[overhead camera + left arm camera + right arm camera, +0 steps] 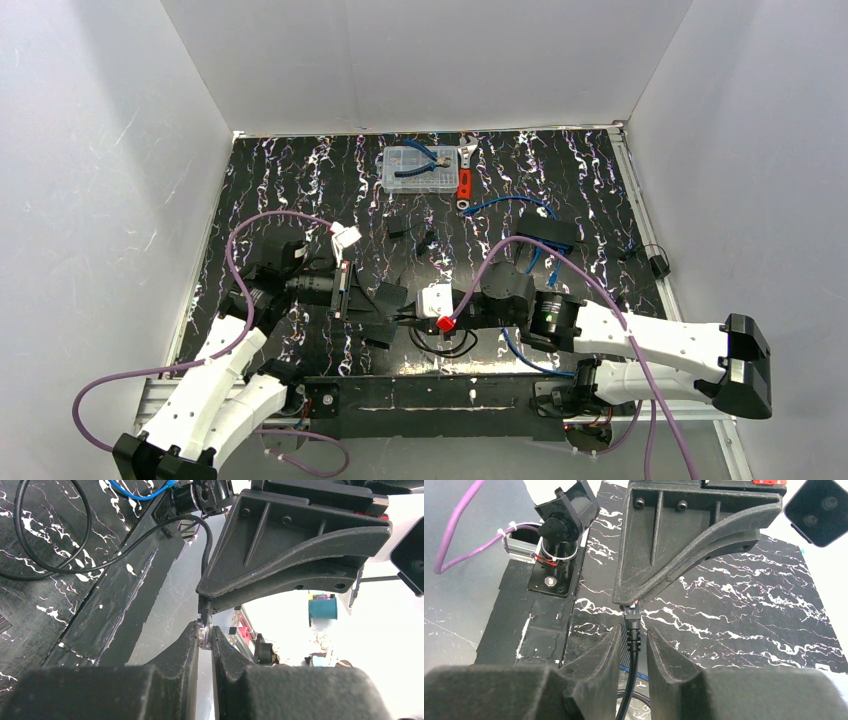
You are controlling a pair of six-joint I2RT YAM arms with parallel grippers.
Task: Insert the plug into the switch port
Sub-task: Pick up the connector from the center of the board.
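Plug (203, 634): held off the surface (300, 180), to the near-left of the switch box (548, 232) and well apart from it.
Left hand (205, 628): fingers together, clamped on the plug's clear tip. It is on the side of the plug away from the switch box.
Right hand (634, 631): fingers apart, one on each side of the black boot just behind the plug, with a thin gap either side (no contact shows). It sits between the plug and the switch box.
Cable (629, 685): black. It runs down from the boot between the right fingers, away from the switch box.
Switch box: flat, matte black, lying on the surface. Its port cannot be made out from above.
Step in hand: apparently a handover, with the right hand taking the boot so the tip comes free for the port.
Doing it well: the right hand should close squarely and centred on the boot, with the plug in line with its fingers. The left hand should let go only when that grip is firm. The tip must jut clear ahead of the right fingers, or they will meet the switch box's edge before the plug seats.
Risk: a skewed grip would present the plug tilted at the switch box, and slack cable could drag.
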